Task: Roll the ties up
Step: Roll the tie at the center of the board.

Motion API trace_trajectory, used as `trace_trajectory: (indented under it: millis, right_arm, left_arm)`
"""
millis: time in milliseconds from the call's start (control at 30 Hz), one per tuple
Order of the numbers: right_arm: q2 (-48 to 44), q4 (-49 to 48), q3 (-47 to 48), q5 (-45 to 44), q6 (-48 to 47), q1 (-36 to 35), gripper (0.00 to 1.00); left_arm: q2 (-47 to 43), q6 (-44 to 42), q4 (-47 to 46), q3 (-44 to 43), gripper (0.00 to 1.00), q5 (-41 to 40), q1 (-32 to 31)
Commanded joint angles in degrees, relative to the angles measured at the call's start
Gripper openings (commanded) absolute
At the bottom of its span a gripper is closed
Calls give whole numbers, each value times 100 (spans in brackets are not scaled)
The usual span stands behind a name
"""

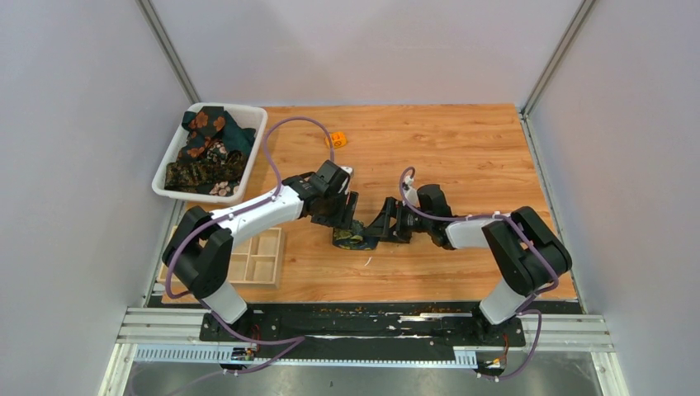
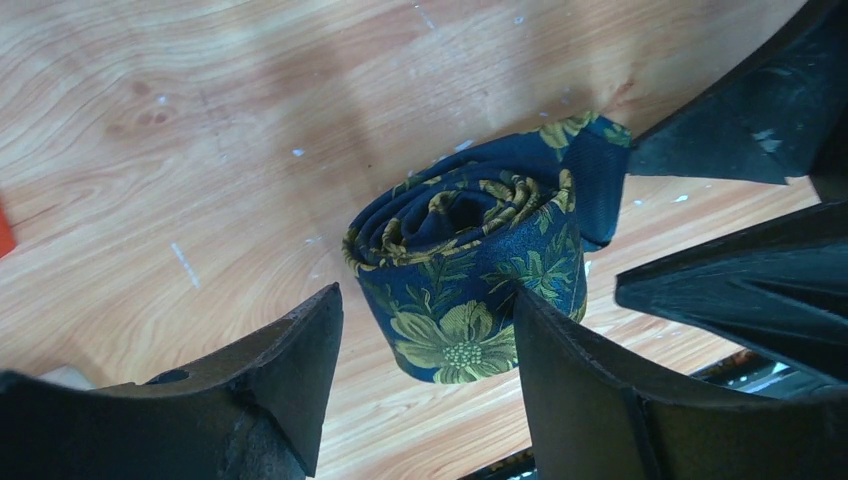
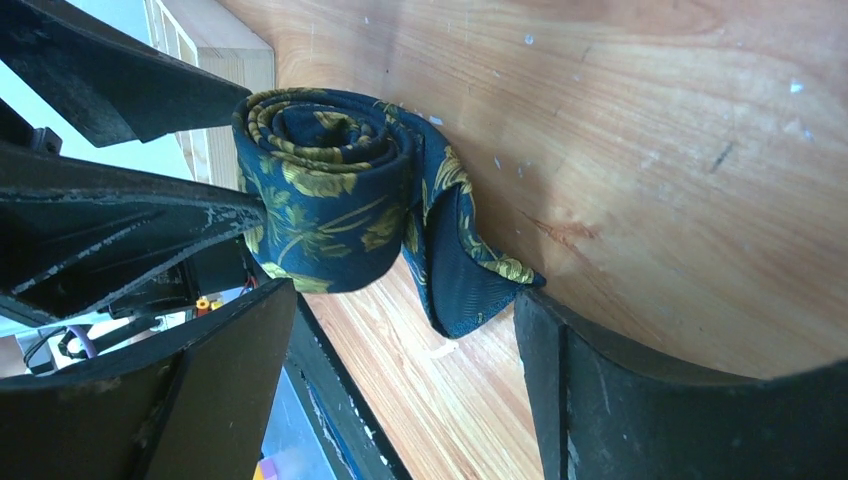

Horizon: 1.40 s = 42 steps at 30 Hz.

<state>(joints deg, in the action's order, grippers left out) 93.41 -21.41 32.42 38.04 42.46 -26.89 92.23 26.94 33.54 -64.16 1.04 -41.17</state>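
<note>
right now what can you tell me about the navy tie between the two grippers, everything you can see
The navy tie is woven fabric with a slight sheen, printed with yellow-green flowers and leaves. It is wound into a tight spiral roll resting on the wooden table. Its last stretch lies loose on the outside, folded rather than tucked in. The roll sits between the open fingers of the left gripper and the right gripper; one finger of the left gripper seems to brush it.

Left tool (image 2: pixel 428 297), right tool (image 3: pixel 405 292) — both spread.
</note>
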Motion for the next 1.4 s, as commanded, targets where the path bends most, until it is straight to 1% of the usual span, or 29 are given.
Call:
trace_trajectory:
  millis: [0,367,467,600,733,800,900,1000,1067,1133,1233,1367]
  right_arm:
    - [257,-114,195,-55,14,-96,81]
    - [445,-144,539,-50,136,-310,79]
    - [483,-166,576,-76,168,-338,75]
    - [565,-188,611,-96,201,-348,66]
    - [657,-216,608,-103,221,-343,53]
    - [702,-236,598,-104,230,-338,49]
    - [756,-250,597,-103,239,-344,46]
    - [792,-241,598,-103,239,-340,45]
    - [802,-224,599,-93,235,-340,44]
    - [802,-217,594,-95,226,-336,43]
    - [804,-198,598,-82,212,-341,42]
    - [874,-197,607,-49,183,-334,38]
  left_arm:
    - [110,179,-429,21,70,342,-6]
    - [165,385,-733,76,68,537,-14]
    - [147,432,-807,111,67,588,-14]
    - [125,452,-815,114,67,611,-14]
    - [80,465,-805,112,67,601,-14]
    - [40,454,-770,84,67,580,-14]
    - [-53,379,-574,-26,74,415,-14]
    - [-213,203,-242,-158,82,70,-10]
    - [-344,88,-25,-192,85,-159,-1]
    - [-443,-30,149,-152,86,-324,41]
    - [-604,-155,113,103,88,-169,209]
    - [-810,-356,-269,545,96,494,550]
